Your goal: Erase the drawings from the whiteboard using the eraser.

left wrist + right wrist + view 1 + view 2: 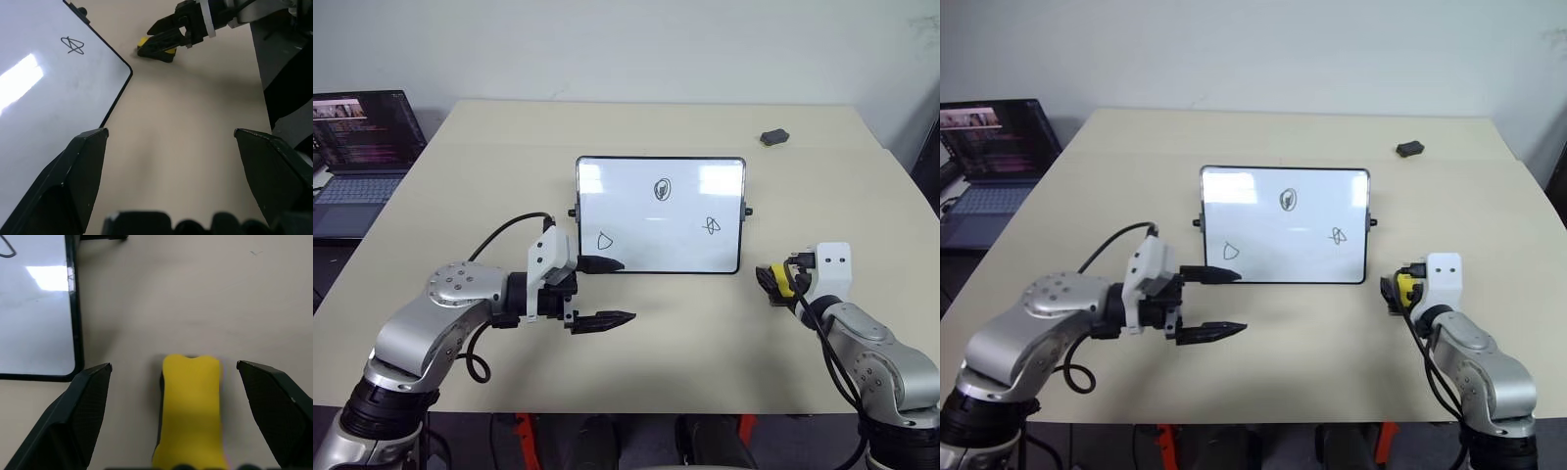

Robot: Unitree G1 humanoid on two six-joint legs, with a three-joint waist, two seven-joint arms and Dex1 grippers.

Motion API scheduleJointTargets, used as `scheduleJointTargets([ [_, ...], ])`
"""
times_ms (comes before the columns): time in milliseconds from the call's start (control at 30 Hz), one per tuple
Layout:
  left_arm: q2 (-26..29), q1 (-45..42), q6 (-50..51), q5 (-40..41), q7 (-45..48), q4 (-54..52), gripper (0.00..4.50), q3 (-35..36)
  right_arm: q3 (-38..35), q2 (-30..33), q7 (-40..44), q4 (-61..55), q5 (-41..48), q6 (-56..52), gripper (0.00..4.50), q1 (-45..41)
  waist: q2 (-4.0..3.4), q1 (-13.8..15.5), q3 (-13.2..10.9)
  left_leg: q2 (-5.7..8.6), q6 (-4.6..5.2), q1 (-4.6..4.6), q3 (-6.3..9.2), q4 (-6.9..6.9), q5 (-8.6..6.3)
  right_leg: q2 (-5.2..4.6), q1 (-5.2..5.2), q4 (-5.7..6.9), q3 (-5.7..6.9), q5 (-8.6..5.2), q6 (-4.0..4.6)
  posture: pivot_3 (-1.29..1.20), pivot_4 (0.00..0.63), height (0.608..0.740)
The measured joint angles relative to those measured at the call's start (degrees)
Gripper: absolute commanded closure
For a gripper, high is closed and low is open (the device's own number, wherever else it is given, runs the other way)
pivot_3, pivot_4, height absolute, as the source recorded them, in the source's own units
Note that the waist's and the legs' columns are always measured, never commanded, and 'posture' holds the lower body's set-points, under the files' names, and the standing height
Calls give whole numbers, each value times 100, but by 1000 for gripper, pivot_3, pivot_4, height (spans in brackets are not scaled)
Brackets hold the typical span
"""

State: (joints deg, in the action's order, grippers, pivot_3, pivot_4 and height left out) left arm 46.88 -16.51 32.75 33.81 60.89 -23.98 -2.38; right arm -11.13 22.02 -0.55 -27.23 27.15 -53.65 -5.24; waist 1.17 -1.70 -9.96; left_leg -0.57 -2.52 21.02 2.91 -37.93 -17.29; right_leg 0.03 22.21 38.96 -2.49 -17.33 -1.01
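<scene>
On the beige table (705,333), the whiteboard (646,240) stands at centre, bearing all three drawings: a scribbled oval (662,189), a small triangle (604,240) and a looped squiggle (711,225). Just off the board's right edge, the yellow-and-black eraser (191,406) rests on the table between the wide-spread fingers of the right gripper (183,382), bracketed but not gripped. The left gripper (602,292) hangs at the board's near left corner, jaws apart and empty, one fingertip over the frame. A laptop (357,147) and a small dark lump (774,137) sit well clear. Judged risks: closing off-centre could skid or twist the eraser aside, and an unsteadied board may slide under the first wiping stroke, or the left fingertip may knock it.
</scene>
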Motion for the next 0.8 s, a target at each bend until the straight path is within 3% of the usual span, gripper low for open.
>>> scheduleJointTargets([
  [467,-225,-237,-111,-249,107,178,0,-251,-29,-196,141,520,-403,213,38,-110,0,-7,0,-2,1,1,0,0,0,0,2,2,0,0,0,0,150,740],
  [567,-225,-237,-98,-251,104,177,0,-250,-26,-259,152,615,-519,262,676,-119,0,-7,0,-1,1,1,-1,-1,0,0,1,1,-1,0,0,0,150,740],
  [800,-224,-234,-63,-250,72,159,0,-248,-80,-376,176,638,-577,313,3090,-122,0,-8,0,-1,0,1,0,0,0,0,2,2,-1,0,0,0,150,740],
])
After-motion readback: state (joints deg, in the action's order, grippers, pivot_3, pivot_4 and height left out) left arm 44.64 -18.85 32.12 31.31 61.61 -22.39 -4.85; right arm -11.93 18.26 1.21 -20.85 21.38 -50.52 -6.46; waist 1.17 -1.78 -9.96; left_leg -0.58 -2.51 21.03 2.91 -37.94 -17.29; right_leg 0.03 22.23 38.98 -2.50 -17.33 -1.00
